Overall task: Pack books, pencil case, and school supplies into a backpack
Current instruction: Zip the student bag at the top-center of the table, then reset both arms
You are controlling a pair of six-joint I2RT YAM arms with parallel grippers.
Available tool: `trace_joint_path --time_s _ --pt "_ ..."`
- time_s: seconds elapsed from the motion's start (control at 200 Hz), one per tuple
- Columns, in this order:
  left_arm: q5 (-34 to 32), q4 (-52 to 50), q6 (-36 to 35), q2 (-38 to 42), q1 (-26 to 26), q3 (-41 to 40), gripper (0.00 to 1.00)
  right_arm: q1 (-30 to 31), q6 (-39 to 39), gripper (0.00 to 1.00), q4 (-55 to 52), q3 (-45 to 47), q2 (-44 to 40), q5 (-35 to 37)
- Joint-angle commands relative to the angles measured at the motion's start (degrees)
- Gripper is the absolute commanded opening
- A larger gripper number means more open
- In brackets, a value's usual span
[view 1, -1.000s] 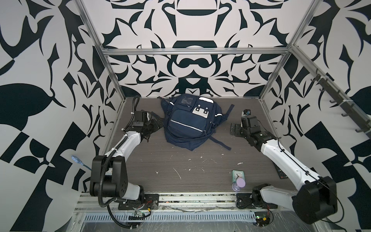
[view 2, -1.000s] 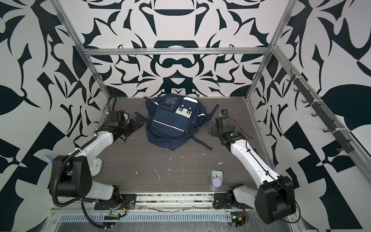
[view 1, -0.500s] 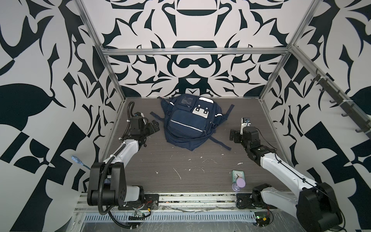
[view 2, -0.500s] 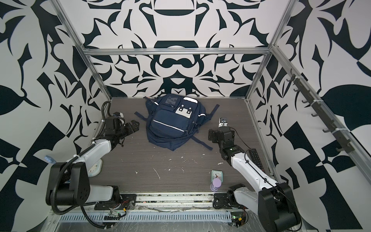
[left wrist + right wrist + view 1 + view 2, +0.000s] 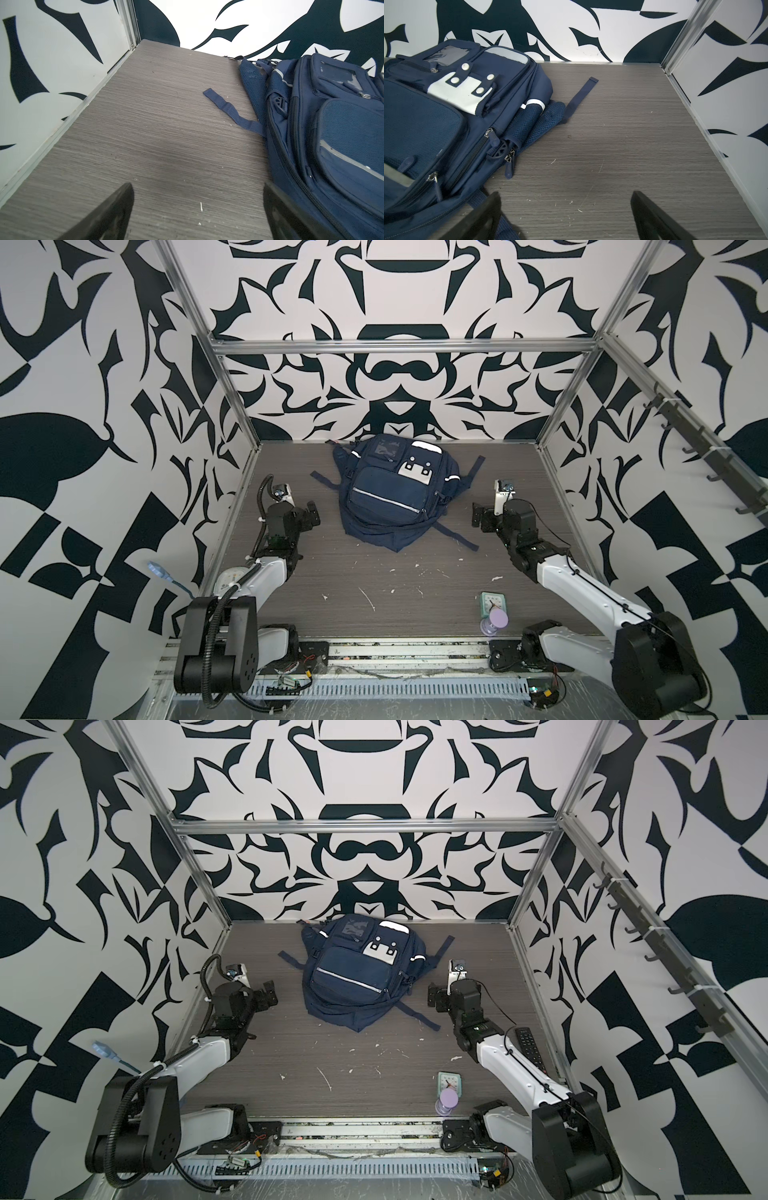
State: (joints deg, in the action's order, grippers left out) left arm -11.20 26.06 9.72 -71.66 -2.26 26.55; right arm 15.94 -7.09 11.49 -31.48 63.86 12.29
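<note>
Grey tabletop [image 5: 374, 572]: backpack [image 5: 390, 489] interior hidden; left end effector [image 5: 197, 187], right end effector [image 5: 565, 193] both spread wide, empty.

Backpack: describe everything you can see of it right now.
The backpack is navy fabric with mesh-faced front pockets, a clear window pocket, a grey-white patch with snap tabs, reflective trim and mesh side pockets. It lies front up at the far end of the table. The zippers that show look closed, and straps trail out on both sides. The left gripper and right gripper stand open beside it, neither holding it.
</note>
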Motion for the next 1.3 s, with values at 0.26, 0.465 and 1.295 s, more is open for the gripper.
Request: trace_joint_path --time_s 0.26,0.465,1.295 --pt "1.00 18.17 -6.31 -7.47 0.07 -6.57 0.99 -0.80 2.54 0.99 4.21 1.75 -1.64 -0.62" --pt "3.49 39.12 -7.93 -18.44 0.15 -11.06 0.99 -1.74 2.93 0.99 5.22 2.14 -1.12 -3.59" --pt "9.95 26.50 -9.72 -17.86 0.16 -5.19 0.99 -12.69 7.03 0.99 40.35 12.15 22.64 -9.65"
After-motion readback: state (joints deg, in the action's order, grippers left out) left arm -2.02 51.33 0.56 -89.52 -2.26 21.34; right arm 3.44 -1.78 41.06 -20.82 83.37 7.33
